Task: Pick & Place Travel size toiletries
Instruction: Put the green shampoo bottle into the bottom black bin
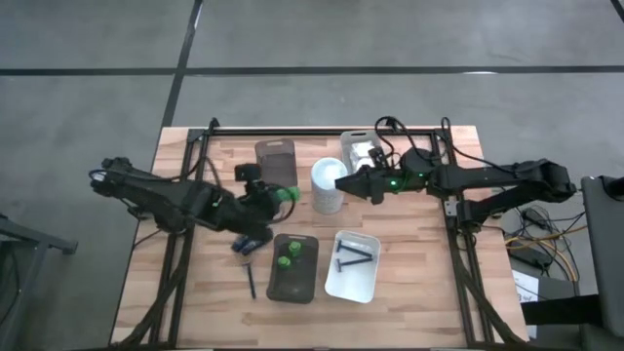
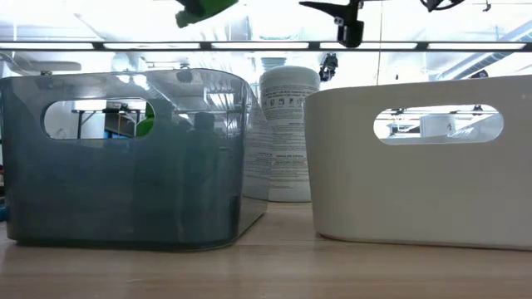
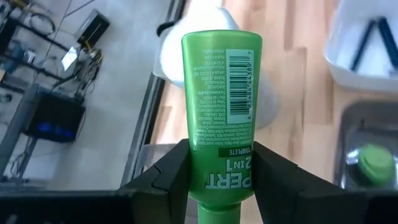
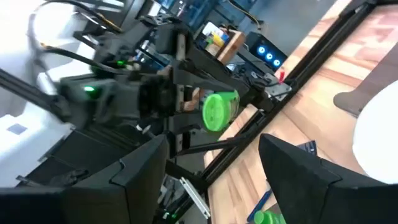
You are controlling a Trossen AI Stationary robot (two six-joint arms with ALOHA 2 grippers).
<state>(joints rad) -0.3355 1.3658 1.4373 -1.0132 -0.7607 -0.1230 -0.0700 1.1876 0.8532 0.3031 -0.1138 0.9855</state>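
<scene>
- A green bottle is gripped between the left gripper's fingers, held above the table beside the grey tray; the cap points left.
- The barcode is seen only in the left wrist view; the right gripper, open and empty, is seen near the white cylinder from above.

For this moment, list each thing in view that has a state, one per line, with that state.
Left gripper: shut on green bottle, raised above the table.
Green bottle: held, cap end toward the gripper.
Right gripper: open, empty, beside the white cylinder.
White cylinder: upright.
Grey tray: holds green bottles.
White tray: holds two dark razors.
Razors: lying flat.
</scene>
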